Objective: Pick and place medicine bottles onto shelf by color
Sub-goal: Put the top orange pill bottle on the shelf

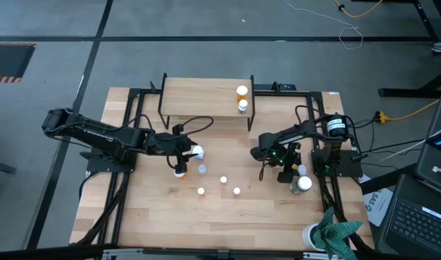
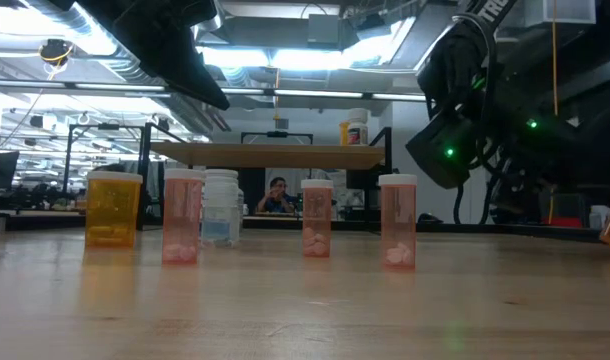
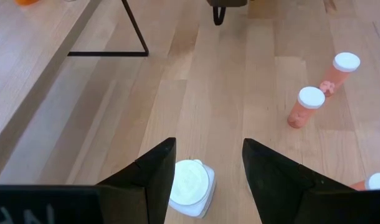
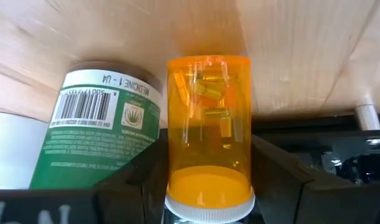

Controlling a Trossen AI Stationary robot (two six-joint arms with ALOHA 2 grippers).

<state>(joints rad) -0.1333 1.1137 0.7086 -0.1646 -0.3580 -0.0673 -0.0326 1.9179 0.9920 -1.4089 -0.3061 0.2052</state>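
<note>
**Sorting barely started: 2 bottles on shelf, rest on table**

Shelf [image 1: 199, 97] is carrying 2 bottles at its right end: an orange one [image 1: 241, 92] and a white one [image 1: 242, 106] just beside it. Everything else is sitting on the table [image 1: 163, 217]: 3 pinkish bottles [image 1: 223, 180] in a loose row mid-table, a clear one [image 1: 202, 169], plus a few more near each arm.

Left gripper [image 3: 207, 180] is hovering well up, fingers spread, over a white bottle [image 3: 190, 186]; not closed on it yet.

Right gripper [image 4: 209, 180] is pinching an amber bottle [image 4: 209, 130], cap toward the wrist, at the table's right side. Capsules are showing through its wall. Green bottle [image 4: 93, 134] is standing just beside it.

Pinkish bottles are each holding a small pile of pale tablets at the bottom. Likely next: amber one going down on the table.
</note>
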